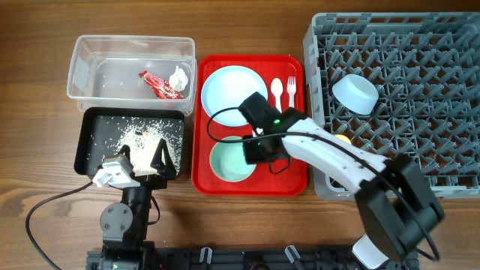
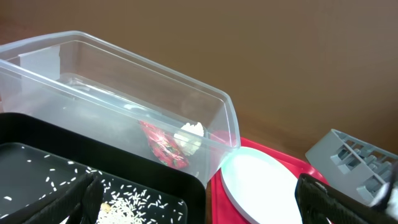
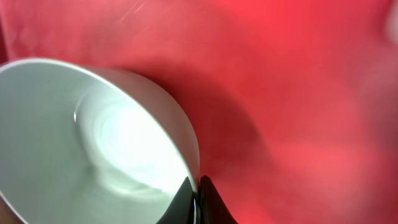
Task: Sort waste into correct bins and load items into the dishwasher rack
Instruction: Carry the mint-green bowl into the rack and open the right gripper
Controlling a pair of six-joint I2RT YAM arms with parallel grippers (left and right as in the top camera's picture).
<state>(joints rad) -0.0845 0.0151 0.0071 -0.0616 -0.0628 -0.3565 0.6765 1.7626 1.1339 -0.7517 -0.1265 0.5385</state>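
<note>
My right gripper (image 1: 261, 152) is shut on the rim of the pale green bowl (image 1: 231, 163), which sits on the red tray (image 1: 201, 176); the wrist view shows the fingertips (image 3: 198, 193) pinching the bowl's rim (image 3: 124, 137). My left gripper (image 1: 142, 159) is open and empty over the front of the black tray (image 1: 94, 124), which holds rice scraps (image 1: 142, 137). The clear tub (image 1: 82, 75) holds the red wrapper (image 1: 157, 84) and the white napkin (image 1: 179, 76). The light blue plate (image 1: 232, 94), spoon (image 1: 276, 90) and fork (image 1: 292, 88) lie on the red tray. A light blue bowl (image 1: 354, 93) sits in the grey rack (image 1: 427, 112).
A yellow cup (image 1: 342, 138) shows at the rack's left edge, partly hidden by my right arm. In the left wrist view the tub (image 2: 124, 93), the plate (image 2: 261, 186) and a rack corner (image 2: 348, 158) show. Bare wooden table lies left of the bins.
</note>
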